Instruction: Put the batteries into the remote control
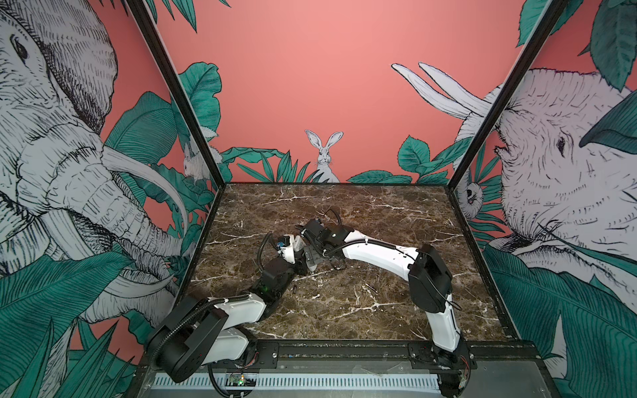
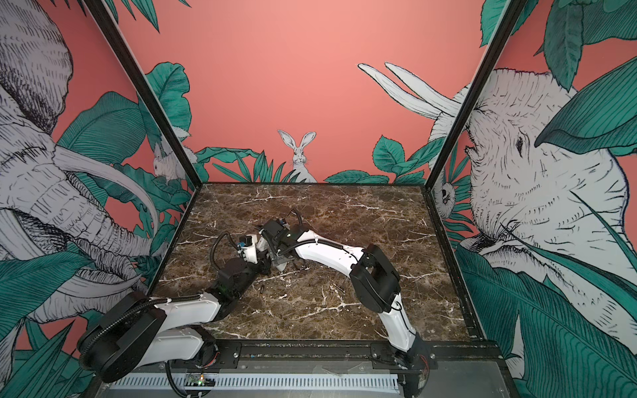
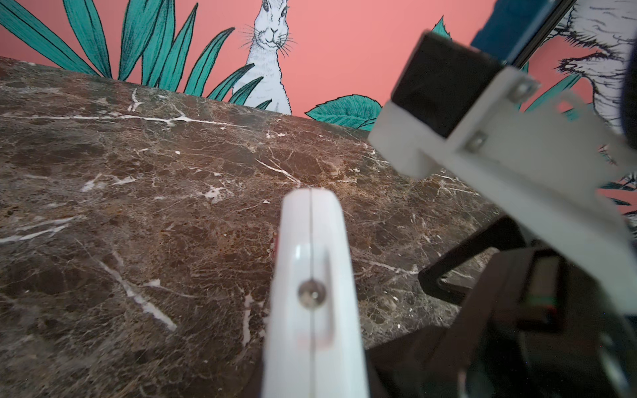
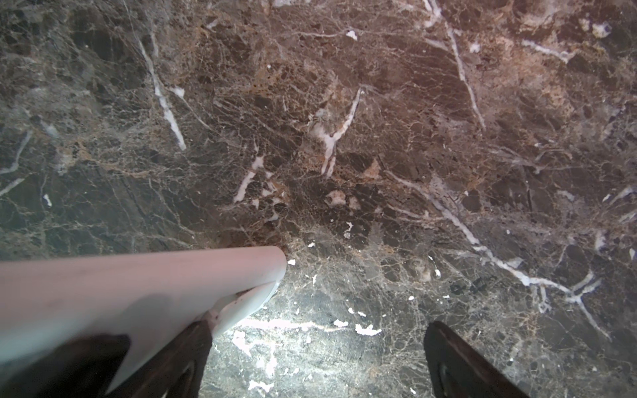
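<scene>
Clamping the slim white remote control [image 3: 310, 275] near the middle of the marble bench [image 1: 344, 206], the left gripper [image 1: 302, 257] is closed tight on it. A battery [image 1: 295, 287] lies loose nearer the front edge. The right gripper [image 4: 320, 361] gapes wide just beside the remote, gripping nothing.

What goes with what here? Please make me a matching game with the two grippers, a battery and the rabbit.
Things:
1. left gripper
2. right gripper
3. battery
4. rabbit

States or places:
a. open
b. painted on the wall
c. shut on the remote
d. lying on the table

Pairs: 1-c, 2-a, 3-d, 4-b
</scene>
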Robot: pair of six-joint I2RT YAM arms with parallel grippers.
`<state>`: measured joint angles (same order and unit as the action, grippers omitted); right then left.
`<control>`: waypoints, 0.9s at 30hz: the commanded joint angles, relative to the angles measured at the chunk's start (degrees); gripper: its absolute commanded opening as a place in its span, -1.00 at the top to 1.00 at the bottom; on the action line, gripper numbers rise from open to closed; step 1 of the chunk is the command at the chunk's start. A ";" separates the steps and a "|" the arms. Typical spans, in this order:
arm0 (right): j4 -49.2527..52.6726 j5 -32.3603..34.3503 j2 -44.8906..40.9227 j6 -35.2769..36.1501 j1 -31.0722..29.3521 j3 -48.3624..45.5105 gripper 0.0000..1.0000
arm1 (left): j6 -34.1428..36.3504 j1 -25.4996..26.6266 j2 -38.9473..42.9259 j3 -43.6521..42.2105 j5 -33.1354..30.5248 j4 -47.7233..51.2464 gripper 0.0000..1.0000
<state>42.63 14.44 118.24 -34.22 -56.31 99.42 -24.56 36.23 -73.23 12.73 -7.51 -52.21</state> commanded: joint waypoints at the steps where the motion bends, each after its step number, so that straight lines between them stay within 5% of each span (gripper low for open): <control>1: 3.68 2.87 0.48 2.24 -0.10 -0.43 -0.93 | -0.23 1.31 -1.66 -0.87 4.80 8.23 1.00; 27: -2.37 0.24 -6.76 2.91 2.02 -9.58 -0.94 | 0.12 1.30 -0.88 -0.56 4.36 9.49 1.00</control>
<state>39.24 14.11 112.99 -31.46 -55.59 92.03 -24.51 36.95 -73.43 13.17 -5.04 -51.51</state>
